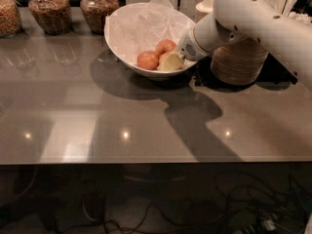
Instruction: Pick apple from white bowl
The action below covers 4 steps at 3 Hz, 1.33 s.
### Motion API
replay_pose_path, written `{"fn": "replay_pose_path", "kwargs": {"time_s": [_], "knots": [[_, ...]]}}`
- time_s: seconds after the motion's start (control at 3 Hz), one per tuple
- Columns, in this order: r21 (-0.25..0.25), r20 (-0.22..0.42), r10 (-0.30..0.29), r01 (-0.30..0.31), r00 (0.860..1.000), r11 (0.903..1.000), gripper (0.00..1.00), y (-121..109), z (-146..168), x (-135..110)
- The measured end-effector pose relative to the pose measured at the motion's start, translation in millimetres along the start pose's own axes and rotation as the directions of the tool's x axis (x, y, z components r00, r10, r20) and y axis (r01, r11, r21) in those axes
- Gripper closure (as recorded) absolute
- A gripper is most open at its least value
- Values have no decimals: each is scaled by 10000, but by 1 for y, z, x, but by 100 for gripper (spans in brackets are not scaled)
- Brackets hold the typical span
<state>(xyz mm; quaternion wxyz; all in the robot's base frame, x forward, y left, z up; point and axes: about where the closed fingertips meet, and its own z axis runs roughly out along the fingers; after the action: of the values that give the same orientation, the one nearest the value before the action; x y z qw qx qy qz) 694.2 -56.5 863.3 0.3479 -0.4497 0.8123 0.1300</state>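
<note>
The large white bowl [122, 48], lined with crinkled white paper, stands at the back middle of the grey table. Reddish-orange apples lie in its right front part: one apple [147, 60] on the left, a second apple [165, 46] behind it. My gripper [170, 63] reaches into the bowl from the right over its rim, its yellowish tip low among the apples and touching or nearly touching them. A third apple seems partly hidden behind the tip. The white arm [253, 18] comes in from the upper right.
A stack of cream disposable bowls [239, 62] stands just right of the white bowl, under the arm. Three glass jars of grains [46, 9] line the back left. A holder of utensils [287, 4] is at the back right. The table's front edge runs along the lower middle.
</note>
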Motion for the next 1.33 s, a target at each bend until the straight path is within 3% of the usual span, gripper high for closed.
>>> {"fn": "replay_pose_path", "kwargs": {"time_s": [0.67, 1.0, 1.33], "knots": [[68, -40, -232, 233, 9997, 9997, 85, -1, -6, -5], [291, 33, -669, 668, 9978, 9973, 100, -7, -18, -19], [482, 335, -1228, 1211, 9919, 9915, 100, -16, -40, -35]]}}
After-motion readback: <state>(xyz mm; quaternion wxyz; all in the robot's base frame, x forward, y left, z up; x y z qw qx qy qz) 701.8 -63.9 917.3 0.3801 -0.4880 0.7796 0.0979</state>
